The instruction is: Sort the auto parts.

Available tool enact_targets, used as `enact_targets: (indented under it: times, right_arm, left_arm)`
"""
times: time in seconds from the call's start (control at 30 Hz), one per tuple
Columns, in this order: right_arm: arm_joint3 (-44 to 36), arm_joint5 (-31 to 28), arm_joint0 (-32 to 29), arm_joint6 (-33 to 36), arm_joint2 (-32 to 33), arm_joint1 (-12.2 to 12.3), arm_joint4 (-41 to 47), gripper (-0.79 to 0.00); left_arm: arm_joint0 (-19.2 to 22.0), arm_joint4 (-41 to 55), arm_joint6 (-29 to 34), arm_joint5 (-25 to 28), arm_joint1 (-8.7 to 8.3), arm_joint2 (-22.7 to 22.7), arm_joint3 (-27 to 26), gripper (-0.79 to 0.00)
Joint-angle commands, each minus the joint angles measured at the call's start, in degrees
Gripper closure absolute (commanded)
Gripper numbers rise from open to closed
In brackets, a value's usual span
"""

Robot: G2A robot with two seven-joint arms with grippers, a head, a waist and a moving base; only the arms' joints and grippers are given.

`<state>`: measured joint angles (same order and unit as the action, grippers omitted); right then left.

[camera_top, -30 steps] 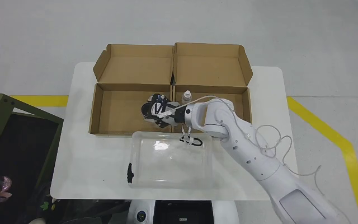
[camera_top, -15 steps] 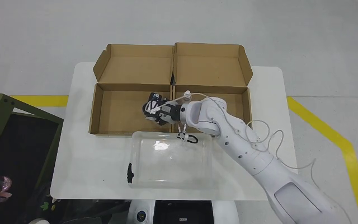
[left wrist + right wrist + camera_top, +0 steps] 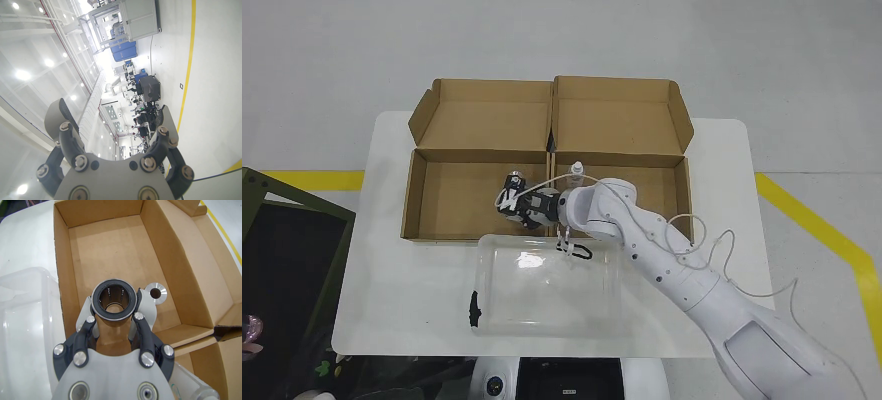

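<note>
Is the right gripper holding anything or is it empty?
Holding: the right gripper is shut on a cylindrical bearing over the cardboard box.

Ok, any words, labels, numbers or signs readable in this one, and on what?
Nothing can be read.
No print shows on the boxes, the bearing in the right gripper, the metal ring or the clear bin.
Blue cabinets in the room behind: small white marks, too small to read.
</note>
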<state>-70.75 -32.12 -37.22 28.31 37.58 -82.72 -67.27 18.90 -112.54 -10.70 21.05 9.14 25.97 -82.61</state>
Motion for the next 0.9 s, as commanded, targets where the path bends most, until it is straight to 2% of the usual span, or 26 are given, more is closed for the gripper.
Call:
enact_targets:
  times: [0.0, 0.1, 0.13, 0.23, 0.43, 0.57, 0.87]
  right_arm:
    - [0.80, 0.00, 0.30, 0.04, -0.21, -0.23, -0.10, 0.000]
    - [1.85, 0.10, 0.76, 0.08, -0.49, -0.60, -0.31, 0.000]
    - [2.13, 0.06, 0.88, 0.06, -0.60, -0.72, -0.39, -0.022]
    - [2.86, 0.11, 1.17, 0.09, -0.79, -1.03, -0.61, -0.157]
    - [4.02, 0.02, 1.55, 0.64, -1.11, -1.55, -1.12, -0.188]
    - [4.06, 0.28, 1.61, 1.11, -1.16, -1.75, -2.02, -0.283]
    - [2.78, 0.84, 1.31, 3.57, -0.91, -1.96, -3.92, -0.388]
  left_arm:
    - [0.00, 0.00, 0.00, 0.00, 0.00, 0.00, 0.00, -0.785]
    - [0.00, 0.00, 0.00, 0.00, 0.00, 0.00, 0.00, -0.785]
    - [0.00, 0.00, 0.00, 0.00, 0.00, 0.00, 0.00, -0.785]
    - [0.00, 0.00, 0.00, 0.00, 0.00, 0.00, 0.00, -0.785]
    - [0.00, 0.00, 0.00, 0.00, 0.00, 0.00, 0.00, -0.785]
    - [0.00, 0.00, 0.00, 0.00, 0.00, 0.00, 0.00, -0.785]
    - [0.00, 0.00, 0.00, 0.00, 0.00, 0.00, 0.00, -0.785]
